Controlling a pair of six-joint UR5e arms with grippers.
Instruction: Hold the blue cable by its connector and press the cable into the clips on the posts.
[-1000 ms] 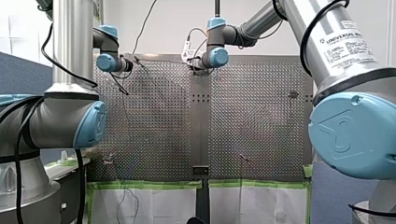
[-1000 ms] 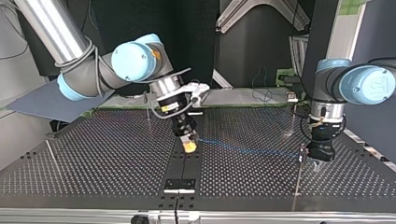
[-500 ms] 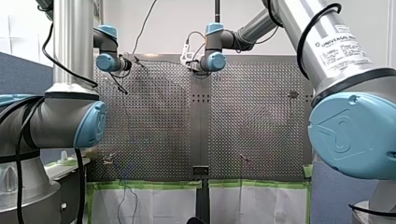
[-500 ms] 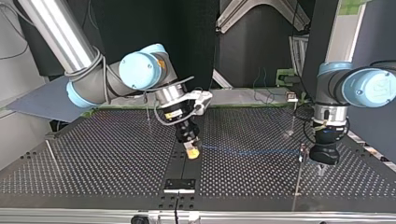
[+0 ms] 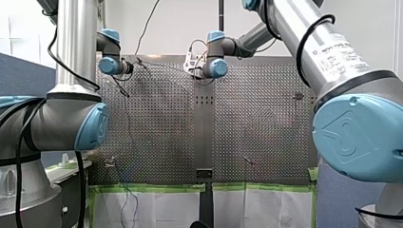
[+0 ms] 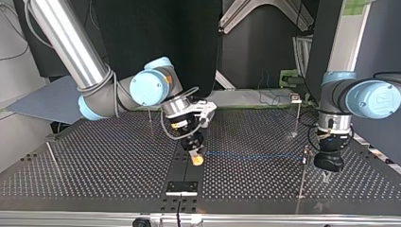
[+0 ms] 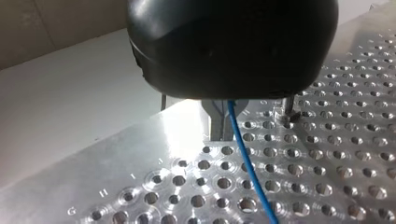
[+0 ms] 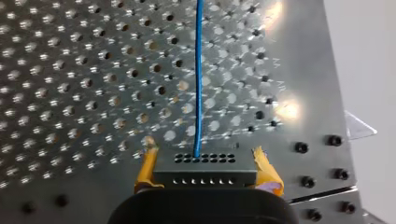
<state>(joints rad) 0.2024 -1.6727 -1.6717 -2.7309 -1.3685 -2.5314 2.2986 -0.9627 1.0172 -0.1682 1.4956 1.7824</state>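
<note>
Right wrist view | right gripper (image 8: 205,162) clamped on black perforated connector (image 8: 205,171), thin blue cable (image 8: 198,84) at its 12 o'clock | left gripper (image 6: 326,176): cannot tell | your risk: lowered off-line, cable misses thin metal clip post (image 6: 301,177).

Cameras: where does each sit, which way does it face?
Front view: behind and above the shoulders, looking over the table; my left arm at left, my right arm at right.
Top view: across the table, high up, facing the arms; my right tool at its left, my left tool at its right.
Left wrist view: on my left wrist, looking down its tool at the blue cable.
Right wrist view: on my right wrist; yellow pads clamp the connector.
Shared: both wrist views and the top view show the blue cable.
</note>
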